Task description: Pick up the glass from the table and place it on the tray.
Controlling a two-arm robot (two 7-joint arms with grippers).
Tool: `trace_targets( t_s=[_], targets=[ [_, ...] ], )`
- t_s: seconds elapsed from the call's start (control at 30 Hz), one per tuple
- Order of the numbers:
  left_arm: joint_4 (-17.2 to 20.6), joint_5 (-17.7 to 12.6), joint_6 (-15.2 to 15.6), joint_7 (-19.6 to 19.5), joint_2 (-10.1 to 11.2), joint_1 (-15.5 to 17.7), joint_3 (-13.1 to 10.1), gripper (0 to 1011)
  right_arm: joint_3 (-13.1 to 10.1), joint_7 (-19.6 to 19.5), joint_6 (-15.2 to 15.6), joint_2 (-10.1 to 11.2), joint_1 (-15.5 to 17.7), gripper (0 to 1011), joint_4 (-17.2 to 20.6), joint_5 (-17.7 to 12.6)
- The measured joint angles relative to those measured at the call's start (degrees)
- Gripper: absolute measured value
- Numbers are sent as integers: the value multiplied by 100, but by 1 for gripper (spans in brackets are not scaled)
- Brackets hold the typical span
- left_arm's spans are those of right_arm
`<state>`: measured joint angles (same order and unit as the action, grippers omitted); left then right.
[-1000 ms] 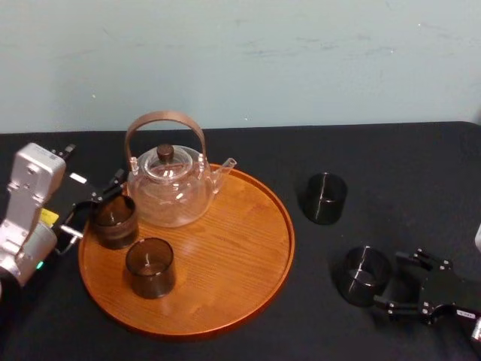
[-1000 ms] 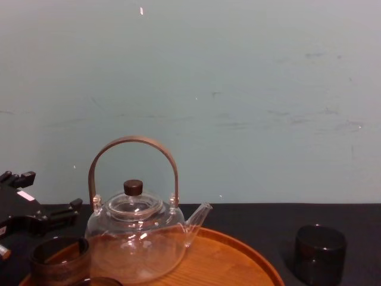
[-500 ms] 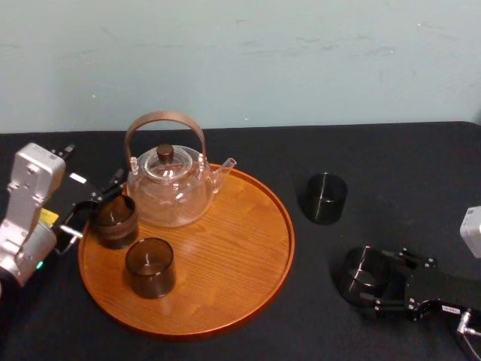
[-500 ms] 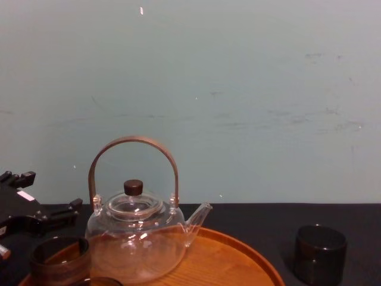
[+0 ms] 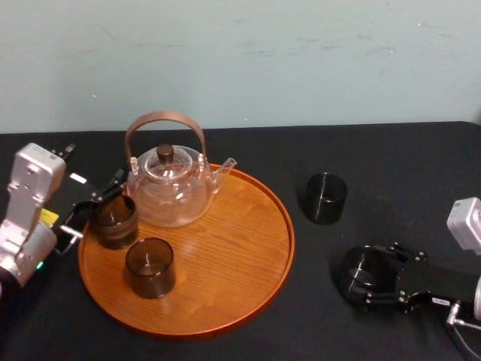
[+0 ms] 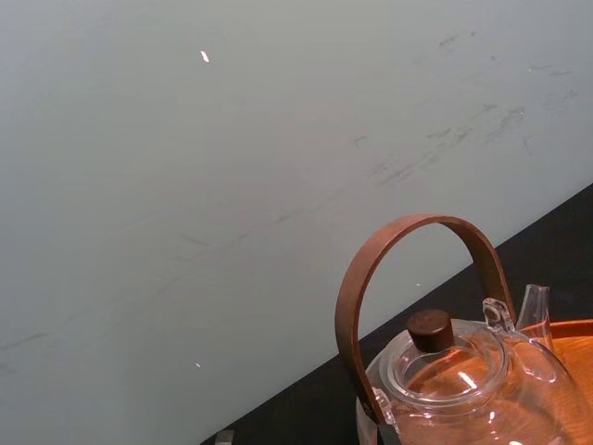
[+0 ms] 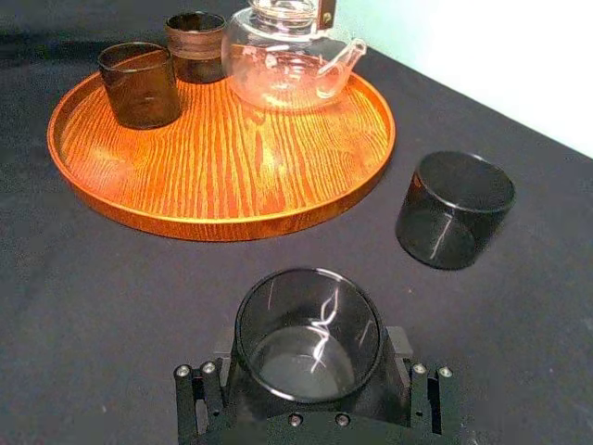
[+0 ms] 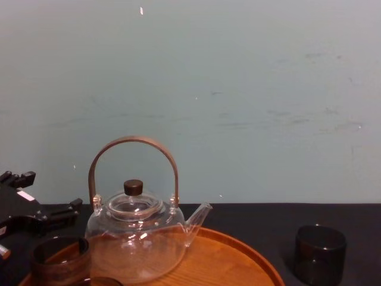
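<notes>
Black cloth covers the counter (image 5: 225, 347), with a pale blue-green wall (image 5: 240, 60) behind. At the left edge of the head view the left gripper (image 5: 96, 207) rests at the rim of the tray (image 5: 233, 248), right beside a dark tumbler (image 5: 114, 220) standing there. It is released. A second tumbler (image 5: 149, 267) and a clear teapot (image 5: 169, 192) also stand on the tray's left half, leaving its right half bare wood. Right of the tray, in the middle right of the frame, a spare glass (image 5: 325, 198) stands alone on the cloth.

The glass (image 5: 359, 271) stands in the lower right of the head view, upright on the counter with its mouth up, so its long axis is vertical. The right gripper (image 7: 312, 350) comes at it level from the frame's right. The wrist view shows the glass seated deep between the jaws, one to each side of its wall. The jaws look spread and not yet clamped, though dark glass against the black gripper makes the gap hard to read. The right arm is by far the nearer; the left is across the whole tray. The tray lies to the frame's left of the glass, with its rim near. The coming move, as I judge it, is to close, lift clear of that rim and carry leftward onto the bare wood.
</notes>
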<state>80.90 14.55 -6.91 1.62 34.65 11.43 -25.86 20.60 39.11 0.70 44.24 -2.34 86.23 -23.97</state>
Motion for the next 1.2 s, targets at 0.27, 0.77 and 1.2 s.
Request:
trace_targets(
  t_s=[0.27, 0.77, 1.2],
  targets=[
    [0, 0, 0, 0, 0, 0, 0, 1002, 142, 22, 30, -58, -182, 1002, -57, 54],
    [0, 0, 0, 0, 0, 0, 0, 1001, 194, -28, 24, -66, -218, 992, -49, 118],
    [0, 0, 0, 0, 0, 0, 0, 1001, 186, -15, 20, -61, -213, 908, -49, 101]
  ],
)
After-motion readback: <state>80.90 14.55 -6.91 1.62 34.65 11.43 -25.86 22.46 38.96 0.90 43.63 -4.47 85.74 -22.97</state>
